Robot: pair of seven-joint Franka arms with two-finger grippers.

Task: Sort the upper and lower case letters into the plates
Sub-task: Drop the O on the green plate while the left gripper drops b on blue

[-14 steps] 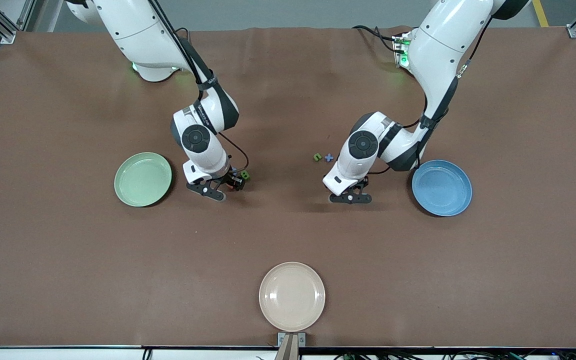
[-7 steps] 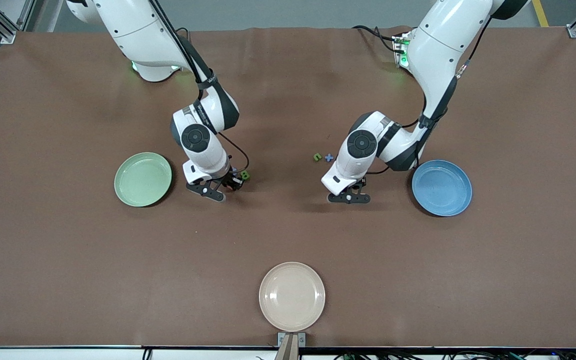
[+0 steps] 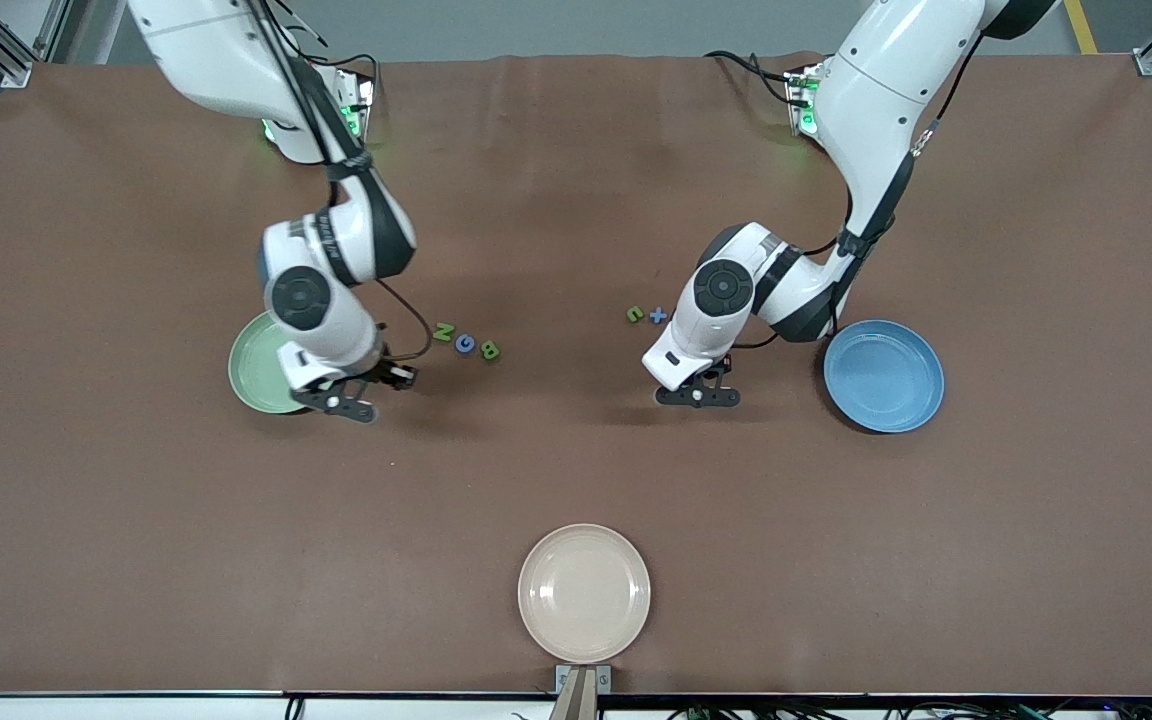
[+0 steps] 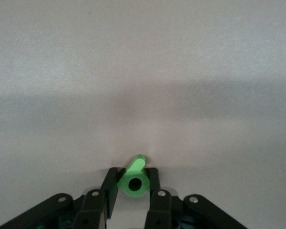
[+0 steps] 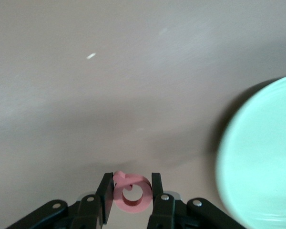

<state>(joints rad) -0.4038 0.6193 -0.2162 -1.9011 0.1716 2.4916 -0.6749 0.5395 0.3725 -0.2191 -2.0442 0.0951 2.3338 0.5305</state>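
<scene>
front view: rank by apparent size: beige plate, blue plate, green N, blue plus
1. beige plate, largest, though nearest the camera
2. blue plate
3. green N and blue plus: both tiny, alike, unranked

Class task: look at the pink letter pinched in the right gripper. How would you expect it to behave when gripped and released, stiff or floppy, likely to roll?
The pink letter keeps its ring shape between the right gripper fingers, so it is probably stiff. It looks tiny beside the pale green plate, so likely light. Its chunky, flat-faced form suggests that it would land flat rather than roll.
</scene>
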